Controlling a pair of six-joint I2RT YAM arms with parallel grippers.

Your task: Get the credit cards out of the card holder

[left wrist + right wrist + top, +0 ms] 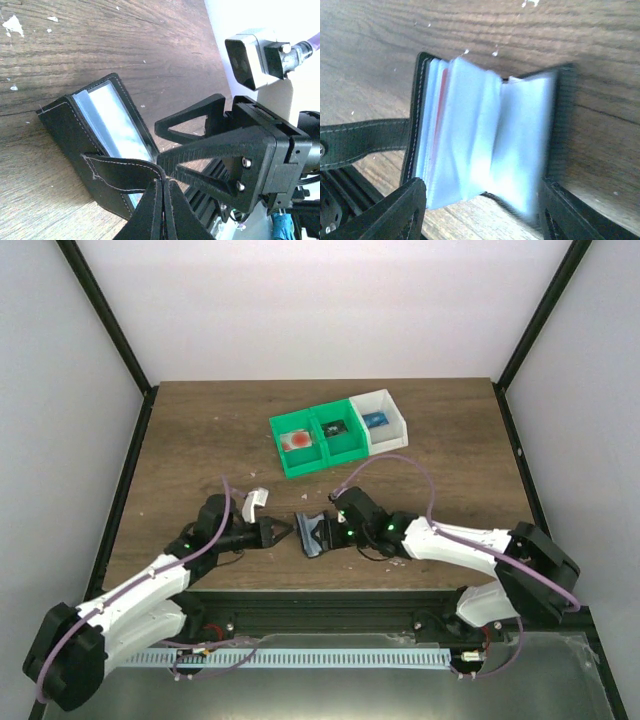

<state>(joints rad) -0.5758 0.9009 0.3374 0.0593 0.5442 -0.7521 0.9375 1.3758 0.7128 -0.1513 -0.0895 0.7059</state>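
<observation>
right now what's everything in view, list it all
table: one, brown wood, under everything
green bin: one, two compartments, far centre
white bin: one, against the green bin's right side
red item: one, left green compartment
dark item: one, right green compartment
blue item: one, in the white bin
holder: one, black with clear sleeves, open, between the hands
red card: one edge showing, in a sleeve; other cards cannot tell
left hand: black, shut on the holder's strap
right hand: black, open, straddling the holder
</observation>
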